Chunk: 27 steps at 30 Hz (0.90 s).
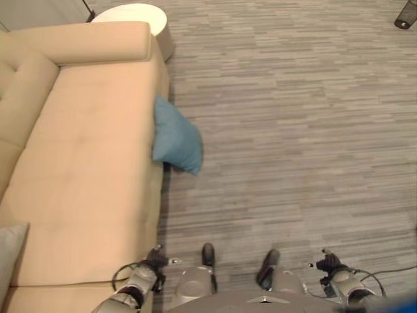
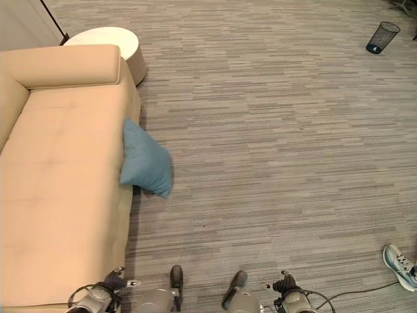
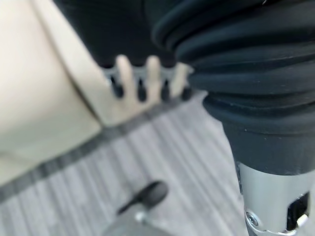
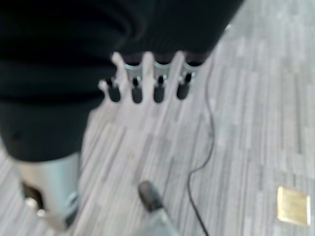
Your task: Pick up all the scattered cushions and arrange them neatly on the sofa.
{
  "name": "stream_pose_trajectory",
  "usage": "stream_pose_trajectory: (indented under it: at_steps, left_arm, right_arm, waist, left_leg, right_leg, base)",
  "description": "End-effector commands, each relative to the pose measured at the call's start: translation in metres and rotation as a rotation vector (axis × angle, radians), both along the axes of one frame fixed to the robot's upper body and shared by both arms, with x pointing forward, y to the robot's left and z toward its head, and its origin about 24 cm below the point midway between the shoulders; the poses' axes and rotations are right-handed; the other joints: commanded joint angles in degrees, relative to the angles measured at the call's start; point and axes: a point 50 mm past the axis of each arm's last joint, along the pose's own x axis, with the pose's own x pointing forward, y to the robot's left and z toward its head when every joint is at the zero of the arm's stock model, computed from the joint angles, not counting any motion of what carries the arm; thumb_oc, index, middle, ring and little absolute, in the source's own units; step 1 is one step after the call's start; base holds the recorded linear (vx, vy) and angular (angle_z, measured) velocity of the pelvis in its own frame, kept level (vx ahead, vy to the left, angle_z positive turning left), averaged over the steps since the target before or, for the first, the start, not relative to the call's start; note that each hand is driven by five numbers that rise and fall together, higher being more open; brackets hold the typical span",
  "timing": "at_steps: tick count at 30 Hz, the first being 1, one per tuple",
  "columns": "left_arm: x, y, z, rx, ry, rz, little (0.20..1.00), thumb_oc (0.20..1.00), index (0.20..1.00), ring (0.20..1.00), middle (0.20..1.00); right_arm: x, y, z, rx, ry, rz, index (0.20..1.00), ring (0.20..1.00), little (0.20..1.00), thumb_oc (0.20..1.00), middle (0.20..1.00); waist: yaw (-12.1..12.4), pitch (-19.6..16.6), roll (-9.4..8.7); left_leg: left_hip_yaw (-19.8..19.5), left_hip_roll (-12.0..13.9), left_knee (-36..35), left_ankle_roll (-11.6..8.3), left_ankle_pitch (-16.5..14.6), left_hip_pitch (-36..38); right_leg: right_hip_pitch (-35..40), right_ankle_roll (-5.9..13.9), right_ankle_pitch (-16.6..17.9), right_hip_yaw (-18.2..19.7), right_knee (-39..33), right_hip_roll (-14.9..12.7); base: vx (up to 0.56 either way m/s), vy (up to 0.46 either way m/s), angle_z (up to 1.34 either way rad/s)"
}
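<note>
A blue cushion [image 1: 176, 138] stands on the floor, leaning against the front edge of the beige sofa [image 1: 91, 163], ahead of me and to my left. A grey cushion [image 1: 10, 257] lies on the sofa seat at the near left edge of the left eye view. My left hand [image 3: 142, 81] hangs low beside the sofa's front, fingers straight and holding nothing. On my other side, my right hand [image 4: 147, 73] hangs over the carpet with relaxed fingers, also empty. Both hands are well short of the blue cushion.
A round white side table [image 2: 107, 39] stands past the sofa's far arm. A black wastebasket [image 2: 382, 37] is at the far right. A person's shoe [image 2: 401, 264] shows at the near right. A brass floor plate [image 4: 293, 205] lies in the grey carpet.
</note>
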Motion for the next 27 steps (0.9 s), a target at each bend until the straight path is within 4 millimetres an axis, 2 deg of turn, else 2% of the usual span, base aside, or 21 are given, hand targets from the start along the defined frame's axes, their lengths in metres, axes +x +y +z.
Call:
stream_pose_trajectory:
  at_steps: [1,3,5,7,8,10,11,12,13,14,16,18,20,21,22,23,24,25,26,27]
  left_arm:
    - [0.018,-0.015,0.003,-0.021,-0.042,-0.047,1.000,1.000,1.000,1.000,1.000]
    - [0.022,-0.023,0.003,-0.035,-0.047,-0.075,1.000,1.000,1.000,1.000,1.000]
    - [0.026,-0.030,0.003,-0.053,-0.065,-0.082,1.000,1.000,1.000,1.000,1.000]
    - [0.030,-0.036,0.004,-0.070,-0.079,-0.091,1.000,1.000,1.000,1.000,1.000]
    - [0.030,-0.038,0.004,-0.074,-0.081,-0.094,1.000,1.000,1.000,1.000,1.000]
    - [0.030,-0.038,0.004,-0.079,-0.084,-0.089,1.000,1.000,1.000,1.000,1.000]
    - [0.028,-0.036,0.004,-0.075,-0.087,-0.086,1.000,1.000,1.000,1.000,1.000]
    - [0.027,-0.035,0.004,-0.077,-0.087,-0.083,1.000,1.000,1.000,1.000,1.000]
    - [0.027,-0.035,0.004,-0.077,-0.087,-0.083,1.000,1.000,1.000,1.000,1.000]
    - [0.020,-0.032,0.002,-0.076,-0.076,-0.053,1.000,1.000,1.000,1.000,1.000]
    - [0.012,-0.030,-0.001,-0.078,-0.056,-0.028,1.000,1.000,1.000,1.000,1.000]
    - [0.008,-0.030,-0.003,-0.081,-0.046,-0.016,1.000,1.000,1.000,1.000,1.000]
    - [0.006,-0.029,-0.003,-0.083,-0.040,-0.004,1.000,1.000,1.000,1.000,1.000]
    - [0.006,-0.027,-0.003,-0.088,-0.043,0.012,1.000,1.000,1.000,1.000,1.000]
    - [0.008,-0.027,-0.002,-0.091,-0.056,0.020,1.000,1.000,1.000,1.000,1.000]
    - [0.008,-0.027,-0.002,-0.091,-0.056,0.020,1.000,1.000,1.000,1.000,1.000]
    - [0.010,-0.025,0.000,-0.086,-0.068,0.033,1.000,1.000,1.000,1.000,1.000]
    - [0.011,-0.025,0.000,-0.084,-0.074,0.031,1.000,1.000,1.000,1.000,1.000]
    - [0.019,-0.027,0.003,-0.088,-0.100,0.025,1.000,1.000,1.000,1.000,1.000]
    - [0.019,-0.027,0.003,-0.089,-0.101,0.025,1.000,1.000,1.000,1.000,1.000]
  right_arm:
    - [0.004,-0.008,0.005,-0.021,-0.037,-0.026,1.000,1.000,1.000,1.000,1.000]
    - [0.003,-0.011,0.006,-0.029,-0.041,-0.039,1.000,1.000,1.000,1.000,1.000]
    - [0.000,-0.014,0.006,-0.039,-0.035,-0.047,1.000,1.000,1.000,1.000,1.000]
    - [-0.002,-0.015,0.005,-0.045,-0.026,-0.043,1.000,1.000,1.000,1.000,1.000]
    - [-0.003,-0.015,0.005,-0.046,-0.024,-0.042,1.000,1.000,1.000,1.000,1.000]
    - [-0.006,-0.014,0.004,-0.050,-0.016,-0.032,1.000,1.000,1.000,1.000,1.000]
    - [-0.007,-0.009,0.002,-0.053,-0.013,-0.008,1.000,1.000,1.000,1.000,1.000]
    - [-0.008,-0.008,0.001,-0.053,-0.009,-0.007,1.000,1.000,1.000,1.000,1.000]
    - [-0.008,-0.008,0.001,-0.052,-0.009,-0.007,1.000,1.000,1.000,1.000,1.000]
    - [-0.013,-0.002,-0.003,-0.046,0.012,0.010,1.000,1.000,1.000,1.000,1.000]
    - [-0.019,0.003,-0.006,-0.040,0.036,0.030,1.000,1.000,1.000,1.000,1.000]
    - [-0.024,0.005,-0.008,-0.037,0.051,0.034,1.000,1.000,1.000,1.000,1.000]
    - [-0.026,0.009,-0.010,-0.030,0.067,0.055,1.000,1.000,1.000,1.000,1.000]
    - [-0.030,0.012,-0.012,-0.027,0.085,0.069,1.000,1.000,1.000,1.000,1.000]
    - [-0.026,0.013,-0.011,-0.024,0.074,0.075,1.000,1.000,1.000,1.000,1.000]
    - [-0.026,0.013,-0.011,-0.024,0.074,0.075,1.000,1.000,1.000,1.000,1.000]
    - [-0.015,0.020,-0.009,-0.013,0.037,0.095,1.000,1.000,1.000,1.000,1.000]
    - [-0.013,0.022,-0.009,-0.010,0.033,0.107,1.000,1.000,1.000,1.000,1.000]
    - [-0.009,0.028,-0.009,-0.003,0.024,0.143,1.000,1.000,1.000,1.000,1.000]
    - [-0.009,0.028,-0.009,-0.003,0.024,0.143,1.000,1.000,1.000,1.000,1.000]
  waist:
    - [0.5,-0.1,-1.20]
    - [0.1,0.5,-1.21]
    - [0.6,1.4,-0.99]
    - [1.3,1.9,-0.83]
    - [1.8,1.8,-1.09]
    - [2.3,1.2,-0.91]
    - [3.6,0.6,0.39]
    - [4.2,0.6,0.45]
    - [4.2,0.7,0.44]
    - [4.9,0.0,0.53]
    - [5.1,-0.9,-0.15]
    - [5.1,-1.5,-0.60]
    - [5.1,-2.2,-1.52]
    - [4.4,-2.1,-1.93]
    - [3.9,-1.8,-1.53]
    - [3.9,-1.8,-1.51]
    - [2.6,-0.8,-0.05]
    - [1.9,-0.6,0.51]
    - [0.4,0.7,0.97]
    - [0.3,0.6,1.11]
  left_leg:
    - [-2.6,-1.8,8.5,-1.47,-7.7,-1.5]
    - [-2.6,-0.5,16.4,-2.27,-9.0,-4.4]
    - [-4.2,-0.2,24.1,-2.73,-7.7,-7.7]
    - [-7.0,-2.8,25.9,-2.33,-7.7,-10.4]
    - [-7.1,-4.5,23.9,-1.72,-9.0,-11.7]
    - [-6.0,-5.6,20.1,-1.31,-7.0,-13.7]
    - [-2.6,-5.3,12.2,-1.50,-0.5,-16.4]
    - [-1.8,-5.3,10.6,-1.87,0.7,-16.3]
    - [-1.8,-5.3,10.6,-1.87,0.7,-16.3]
    - [1.5,-4.5,8.9,-1.41,2.0,-16.5]
    - [0.5,-5.2,8.4,0.39,1.1,-14.9]
    - [-0.3,-5.8,8.2,0.88,0.7,-14.3]
    - [-1.5,-7.0,7.4,2.16,-0.8,-12.3]
    - [-2.5,-8.6,7.1,3.92,-2.3,-10.1]
    - [-3.1,-9.0,6.9,4.80,-2.6,-9.6]
    - [-3.1,-8.9,6.9,4.80,-2.6,-9.6]
    - [-5.4,-8.8,5.4,5.59,-3.4,-6.6]
    - [-6.6,-8.8,4.7,5.46,-3.5,-5.6]
    - [-8.7,-9.6,5.0,4.96,-4.5,-3.4]
    - [-8.8,-9.5,5.0,4.92,-4.4,-3.6]
  right_leg:
    - [0.0,1.87,0.2,3.9,-1.8,1.3]
    - [0.9,0.93,-0.6,4.0,-2.6,1.9]
    - [2.3,-0.29,-1.3,4.1,-3.2,2.9]
    - [3.1,-0.55,-2.1,5.0,-3.7,3.6]
    - [3.9,-0.26,-2.8,5.3,-3.9,3.8]
    - [5.0,0.09,-3.9,5.3,-4.1,4.4]
    - [7.6,-0.05,-6.7,6.5,-3.4,7.0]
    - [8.8,0.03,-7.6,7.0,-3.3,7.3]
    - [8.9,0.03,-7.6,7.0,-3.3,7.3]
    - [11.5,0.03,-9.8,8.0,-2.2,8.3]
    - [12.1,0.42,-10.7,8.5,0.0,7.5]
    - [12.1,0.99,-10.4,8.7,1.4,6.9]
    - [11.4,2.84,-8.8,9.5,5.8,5.0]
    - [8.5,4.90,-3.0,10.6,14.2,2.4]
    - [5.9,5.20,1.1,11.7,19.8,1.9]
    - [5.9,5.19,1.1,11.7,19.7,1.9]
    - [-0.2,4.24,1.2,14.4,27.1,2.3]
    - [-2.2,3.36,-0.3,15.2,26.4,3.1]
    - [-4.5,2.10,-3.2,16.0,20.3,3.9]
    - [-4.4,2.05,-2.9,15.8,19.9,4.0]
  base:
    - [0.12,-0.221,-0.18]
    - [0.07,-0.185,-0.07]
    - [0.10,-0.177,0.15]
    - [0.17,-0.118,0.06]
    - [0.25,-0.108,-0.15]
    - [0.35,-0.050,-0.23]
    - [0.45,0.005,-0.20]
    - [0.38,0.012,-0.29]
    - [0.44,0.031,-0.61]
    - [0.46,0.069,-0.56]
    - [0.41,0.087,-0.26]
    - [0.25,0.091,-0.22]
    - [0.39,0.219,-0.01]
    - [0.36,0.289,0.16]
    - [0.24,0.216,0.41]
    - [0.23,0.158,0.67]
    - [0.25,0.088,0.72]
    - [0.43,0.055,0.66]
    - [0.27,-0.024,0.57]
    - [0.30,-0.062,0.95]
